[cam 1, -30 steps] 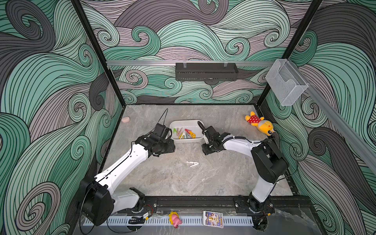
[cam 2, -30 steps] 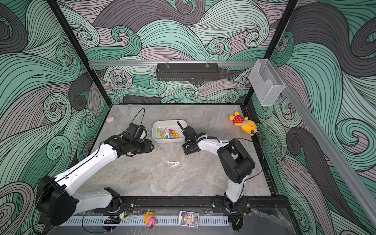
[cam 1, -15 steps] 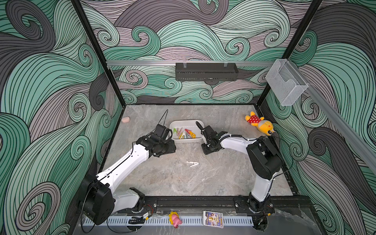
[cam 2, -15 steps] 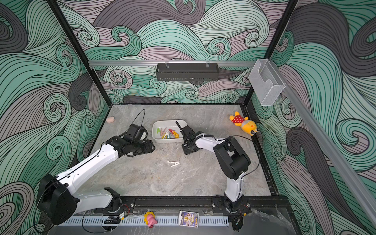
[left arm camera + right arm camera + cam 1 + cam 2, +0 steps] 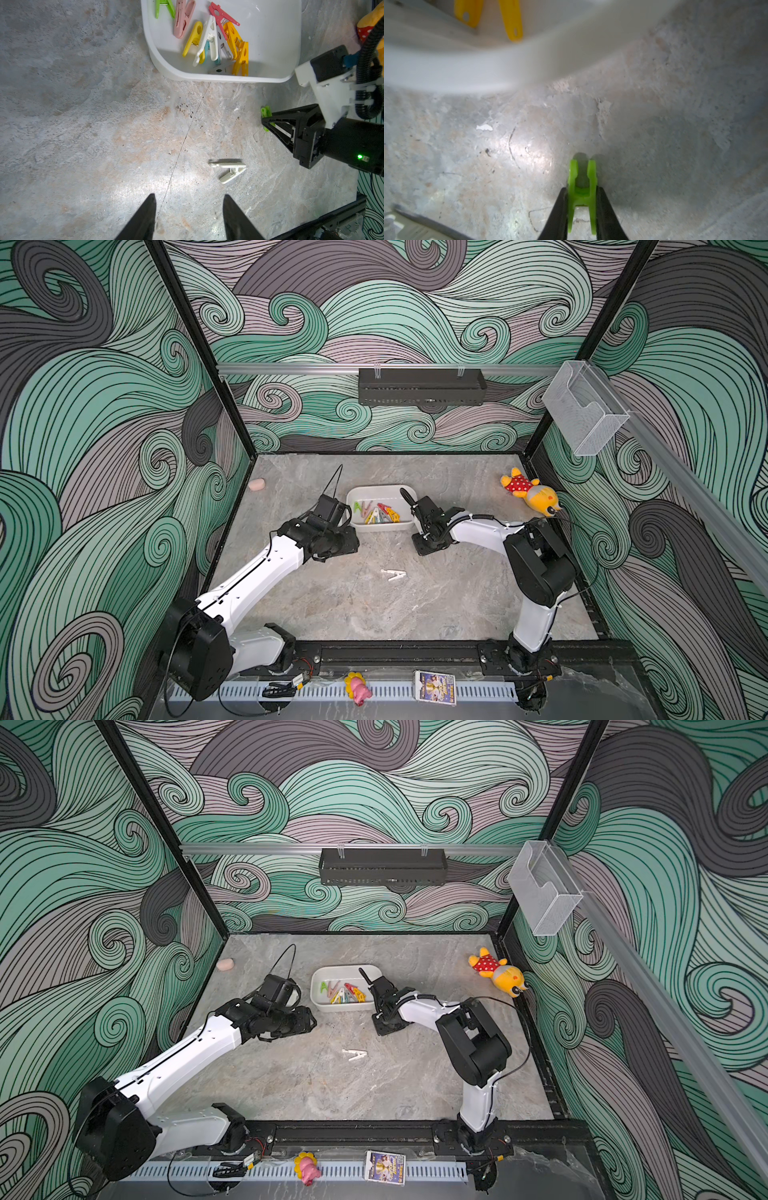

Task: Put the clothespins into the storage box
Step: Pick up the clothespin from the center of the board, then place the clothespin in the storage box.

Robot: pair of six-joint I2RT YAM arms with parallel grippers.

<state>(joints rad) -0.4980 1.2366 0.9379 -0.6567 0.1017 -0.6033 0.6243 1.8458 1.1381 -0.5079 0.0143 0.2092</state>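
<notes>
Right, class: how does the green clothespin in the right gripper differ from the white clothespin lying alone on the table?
Colour: the green clothespin is bright green, the white clothespin off-white. State: the green one is pinched in the shut right gripper; the white one lies free before the open left gripper. Place: the green one is nearer the storage box than the white one. Both are outside it.

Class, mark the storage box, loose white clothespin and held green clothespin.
storage box (image 5: 374,488): in a top view, far rim.
loose white clothespin (image 5: 230,166): left wrist view, middle.
held green clothespin (image 5: 581,193): right wrist view, middle.
</notes>
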